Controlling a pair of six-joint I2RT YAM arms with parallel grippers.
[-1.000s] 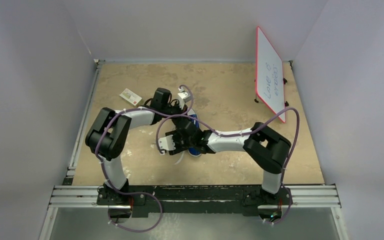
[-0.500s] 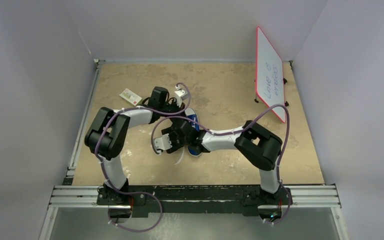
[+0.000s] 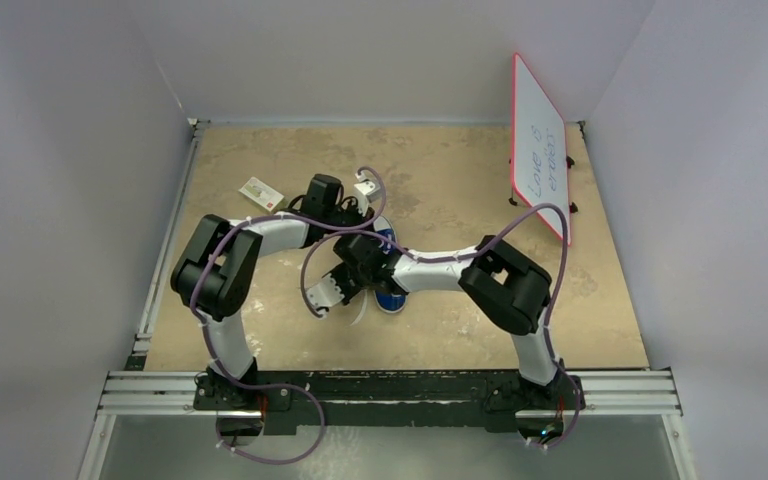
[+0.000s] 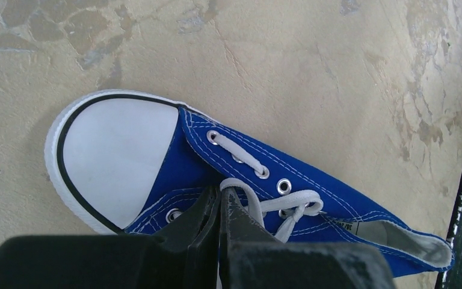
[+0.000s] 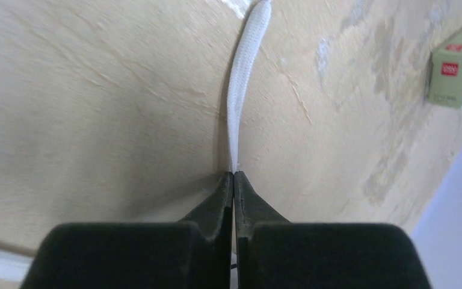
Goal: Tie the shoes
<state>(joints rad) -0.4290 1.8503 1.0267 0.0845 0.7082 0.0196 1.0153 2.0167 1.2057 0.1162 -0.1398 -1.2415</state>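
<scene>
- The sneaker (image 4: 313, 183) lies on its sole near the middle of the table (image 3: 460, 170). Its upper is bright blue woven canvas with white stitching.
- Its toe cap (image 4: 117, 159) is smooth white rubber, rounded like a half circle, with a thin black line around it. The white sole rim follows the same curve.
- The laces (image 4: 289, 201) are flat, white and woven. They pass through small round metal eyelets (image 4: 284, 186) and cross in a loose knot over the tongue.
- The left gripper (image 4: 219, 198) is above the middle of the table, down on the sneaker. Its black, matte, wedge-shaped fingers are pressed together, with the tips at a curve of the laces. I cannot tell if the lace is caught between them.
- The right gripper (image 5: 233, 174) is low over the table, nearer to the table's front edge. Its black fingers are pinched on the end of a lace strand (image 5: 240, 90), which runs straight away from the tips as a flat ribbon.
- The table surface is beige and mottled, with darker stains and fine scratches.
- A small rectangular box (image 5: 460, 69), pale with red marks, lies on the far left part of the table.
- A whiteboard (image 3: 540, 150) with a red edge and some handwriting stands tilted at the far right edge of the table.
</scene>
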